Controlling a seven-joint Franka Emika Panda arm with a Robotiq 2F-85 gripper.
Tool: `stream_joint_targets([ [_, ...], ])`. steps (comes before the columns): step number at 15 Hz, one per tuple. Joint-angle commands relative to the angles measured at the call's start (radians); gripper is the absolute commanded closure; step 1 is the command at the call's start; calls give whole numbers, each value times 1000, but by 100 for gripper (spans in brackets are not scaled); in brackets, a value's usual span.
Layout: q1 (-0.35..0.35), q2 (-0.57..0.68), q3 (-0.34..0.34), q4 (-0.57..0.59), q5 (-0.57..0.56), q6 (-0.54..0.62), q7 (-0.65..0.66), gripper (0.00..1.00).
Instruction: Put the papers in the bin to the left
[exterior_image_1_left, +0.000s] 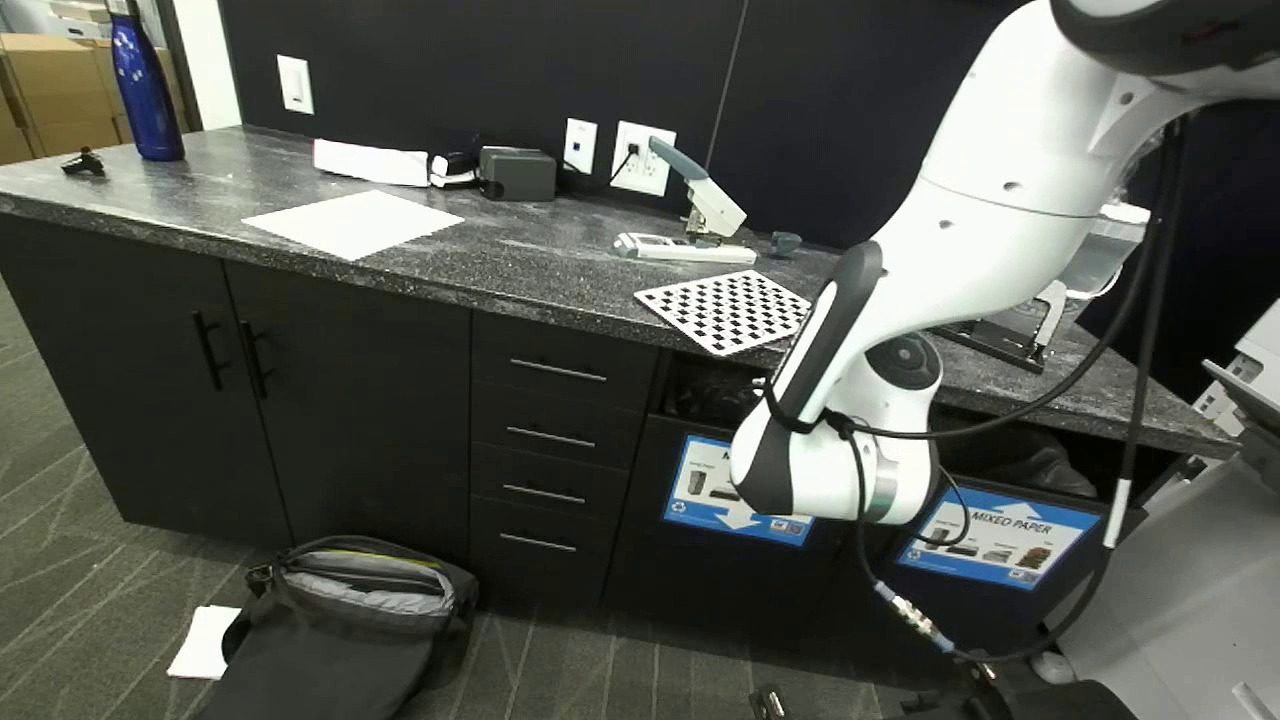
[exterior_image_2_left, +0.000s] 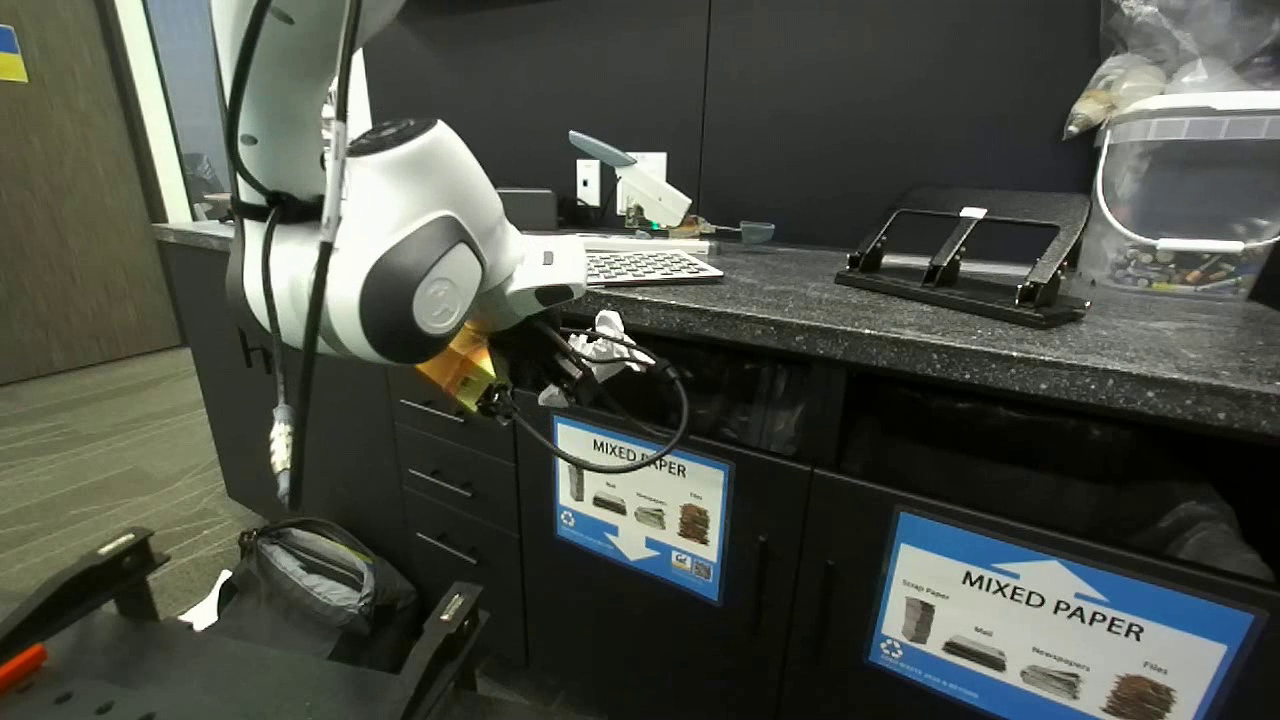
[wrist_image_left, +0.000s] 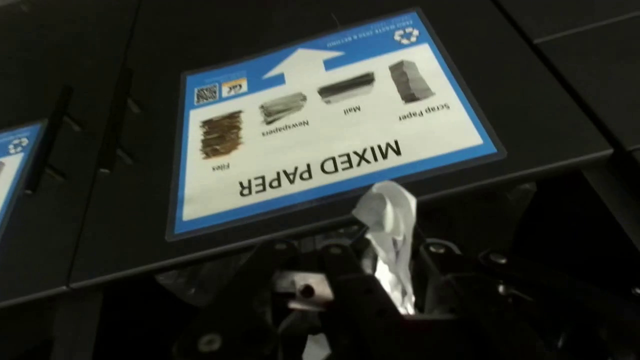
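Pinching a crumpled white paper wad (wrist_image_left: 390, 230) in the closed gripper (wrist_image_left: 387, 250), between two black fingers (wrist_image_left: 351, 270), letting part of it jut beyond the tips. Holding it by the near edge of the dark speckled desk (exterior_image_1_left: 545, 262), at the opening of the left bin (exterior_image_2_left: 650, 640); not being able to tell whether over the opening or just in front of it. Reading MIXED PAPER on the blue-and-white label (exterior_image_2_left: 640, 500) of that bin, above a white arrow pointing down. Seeing, just to the right, the matching right bin (exterior_image_2_left: 850, 530), bearing a similar label (exterior_image_2_left: 1060, 625) with an upward arrow. Losing the gripper behind the white arm (exterior_image_1_left: 960, 260) in an exterior view.

Looking left along the desk, meeting a black-and-white checkered board (exterior_image_1_left: 725, 312) at the near edge, a white stapler-like device (exterior_image_1_left: 715, 207) just beyond, a dark grey box (exterior_image_1_left: 517, 175) by the far wall (exterior_image_1_left: 420, 80), a flat white sheet (exterior_image_1_left: 355, 222) and, at the far left, a blue bottle (exterior_image_1_left: 148, 95). Looking right, meeting a black stand (exterior_image_2_left: 957, 243) and a clear plastic bucket (exterior_image_2_left: 1185, 190) with batteries (exterior_image_2_left: 1185, 270) at the bottom. Glancing down to the carpet (exterior_image_1_left: 70, 600), finding an open dark bag (exterior_image_1_left: 340, 640) in front of the cabinet (exterior_image_1_left: 345, 420) and some white sheets (exterior_image_1_left: 203, 643) just beside it on the left.
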Motion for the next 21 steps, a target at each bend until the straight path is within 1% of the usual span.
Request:
stream_joint_targets([
  [1, -10, 141, 47, 133, 95, 204, -34, 94],
  [4, -25, 228, 74, 236, 127, 265, -51, 94],
  [6, -38, 278, 86, 294, 132, 271, -56, 94],
  [9, -41, 340, 86, 391, 145, 280, -83, 94],
  [15, -48, 431, 83, 558, 166, 256, -149, 94],
  [18, -44, 464, 81, 617, 188, 242, -184, 94],
  [19, -34, 473, 74, 636, 211, 222, -210, 92],
  [20, -32, 474, 73, 646, 222, 195, -232, 68],
  [21, -31, 479, 74, 661, 232, 183, -242, 67],
])
